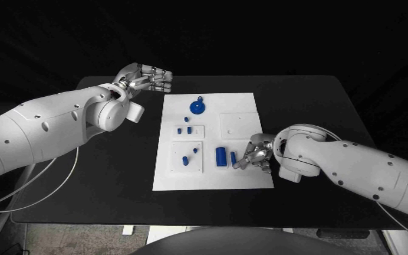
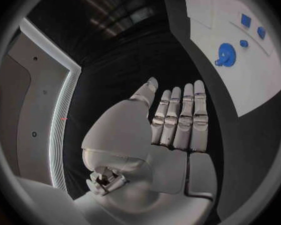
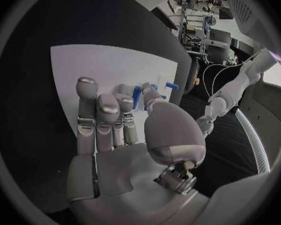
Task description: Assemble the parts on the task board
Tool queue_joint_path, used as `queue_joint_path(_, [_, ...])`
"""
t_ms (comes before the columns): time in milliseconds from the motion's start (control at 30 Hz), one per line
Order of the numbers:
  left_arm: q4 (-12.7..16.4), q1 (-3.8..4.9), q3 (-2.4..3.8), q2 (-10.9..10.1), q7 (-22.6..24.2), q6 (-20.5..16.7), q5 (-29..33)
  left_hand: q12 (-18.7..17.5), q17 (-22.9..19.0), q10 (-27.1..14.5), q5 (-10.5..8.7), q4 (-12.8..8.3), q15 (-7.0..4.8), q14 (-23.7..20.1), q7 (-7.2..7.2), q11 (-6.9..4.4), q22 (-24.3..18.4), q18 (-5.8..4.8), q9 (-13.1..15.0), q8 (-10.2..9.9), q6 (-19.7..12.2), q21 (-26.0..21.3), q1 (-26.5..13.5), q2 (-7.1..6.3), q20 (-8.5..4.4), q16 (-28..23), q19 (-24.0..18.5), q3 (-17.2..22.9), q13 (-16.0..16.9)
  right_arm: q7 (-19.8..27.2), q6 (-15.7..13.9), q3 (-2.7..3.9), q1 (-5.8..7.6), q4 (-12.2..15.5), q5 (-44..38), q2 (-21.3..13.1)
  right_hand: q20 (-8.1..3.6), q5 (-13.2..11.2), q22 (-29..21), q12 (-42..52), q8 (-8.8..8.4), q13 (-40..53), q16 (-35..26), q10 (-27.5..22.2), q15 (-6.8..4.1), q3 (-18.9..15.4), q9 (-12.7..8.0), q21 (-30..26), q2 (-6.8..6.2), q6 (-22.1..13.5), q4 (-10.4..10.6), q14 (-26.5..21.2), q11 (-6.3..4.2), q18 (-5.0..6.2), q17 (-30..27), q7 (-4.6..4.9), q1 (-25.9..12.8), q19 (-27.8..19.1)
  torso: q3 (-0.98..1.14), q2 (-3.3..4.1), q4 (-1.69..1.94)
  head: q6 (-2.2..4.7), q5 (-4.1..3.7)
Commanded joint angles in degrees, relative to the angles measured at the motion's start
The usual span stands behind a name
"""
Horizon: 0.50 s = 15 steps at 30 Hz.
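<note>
Head view: task board (image 1: 242, 179) bears blue parts (image 1: 221, 155).

Black table (image 1: 102, 172), white task board (image 1: 242, 103) lying flat on it

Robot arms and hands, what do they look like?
Both arms are smooth, rounded white shells with small dark screw dots. A thin pale cable loops below the left arm. The left hand and right hand are silver metal with jointed fingers.

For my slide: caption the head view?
Right hand reaches blue parts on the white board; left hand waits beside it.
</note>
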Motion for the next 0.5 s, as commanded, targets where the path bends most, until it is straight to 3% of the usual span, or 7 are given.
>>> queue_joint_path(33, [0.1, 0.0, 0.02, 0.0, 0.3, 0.8, 0.2, -0.1, 0.0, -0.4, -0.15, 0.3, 0.36, -0.1, 0.0, 0.09, -0.1, -0.22, 0.0, -0.2, -0.5, 0.0, -0.3, 0.45, 0.3, -0.2, 0.0, 0.0, 0.0, 1.6, 2.1, -0.06, -0.25, 0.1, 0.0, -0.2, 0.1, 0.2, 0.0, -0.3, -0.34, -0.1, -0.3, -0.1, 0.0, 0.3, -0.1, -0.1, -0.73, -0.3, 0.1, -0.1, 0.51, -0.65, -0.1, -0.13, 0.2, 2.8, -0.04, 0.01, 0.06, -0.04, -0.11])
queue_joint_path(233, [0.0, 0.0, 0.01, 0.1, 0.3, 0.9, 0.2, -0.1, 0.0, -0.4, -0.15, 0.3, 0.36, -0.1, 0.0, 0.09, -0.1, -0.22, 0.0, -0.2, -0.5, 0.0, -0.3, 0.45, 0.3, -0.2, 0.0, 0.0, 0.0, 1.5, 2.1, -0.06, -0.33, -0.1, 0.1, -0.2, 0.07, 0.3, 0.0, -0.2, -0.37, -0.1, -0.3, 0.0, -0.03, 0.8, -0.2, -0.1, 0.56, -0.2, -1.3, 0.0, 0.46, -0.68, 0.0, -0.2, 0.7, 2.8, -0.08, 0.02, 0.09, -0.15, -0.27])
queue_joint_path(367, [0.0, 0.0, 0.01, 0.1, 0.3, 0.9, 0.2, -0.1, 0.0, -0.4, -0.15, 0.3, 0.36, -0.1, 0.0, 0.09, -0.1, -0.22, 0.0, -0.2, -0.5, 0.0, -0.3, 0.45, 0.3, -0.2, 0.0, 0.0, 0.0, 1.1, 1.4, -0.05, -0.35, -0.4, 0.1, -0.1, 0.03, 0.3, 0.1, -0.3, -0.37, -0.2, -0.2, 0.0, -0.1, 1.5, -0.3, 0.1, 2.36, 0.0, -2.4, 0.0, 0.36, -0.73, 0.1, -0.34, 0.8, 2.8, -0.1, 0.02, 0.11, -0.18, -0.31])
queue_joint_path(400, [0.0, 0.0, 0.01, 0.1, 0.3, 0.9, 0.2, -0.1, 0.0, -0.4, -0.15, 0.3, 0.36, -0.1, 0.0, 0.09, -0.1, -0.22, 0.0, -0.2, -0.5, 0.0, -0.3, 0.45, 0.3, -0.2, 0.0, 0.0, 0.0, 1.0, 1.1, -0.05, -0.35, -0.5, 0.1, 0.0, 0.0, -1.1, 0.1, -0.2, -0.36, -0.1, -0.2, 0.0, -0.14, 2.3, -0.3, 0.1, 3.52, 0.1, -2.8, 0.0, 0.28, -0.75, 0.1, -0.45, 1.2, 2.8, -0.11, 0.01, 0.12, -0.21, -0.32])
queue_joint_path(500, [0.0, 0.0, 0.0, 0.1, 0.2, 1.0, 0.2, -0.1, 0.0, -0.4, -0.15, 0.3, 0.36, -0.1, 0.0, 0.09, -0.1, -0.22, 0.0, -0.2, -0.5, 0.0, -0.3, 0.45, 0.3, -0.2, 0.0, 0.0, 0.0, 0.4, 0.4, -0.06, -0.35, -0.7, -0.1, 0.2, -0.04, -1.3, 0.1, -0.2, -0.37, -0.2, -0.1, 0.1, -0.16, 4.2, -0.3, 0.2, 4.37, 0.2, -3.8, 0.0, 0.22, -0.82, 0.2, -0.54, 0.4, 2.8, -0.12, 0.02, 0.12, -0.3, -0.33])
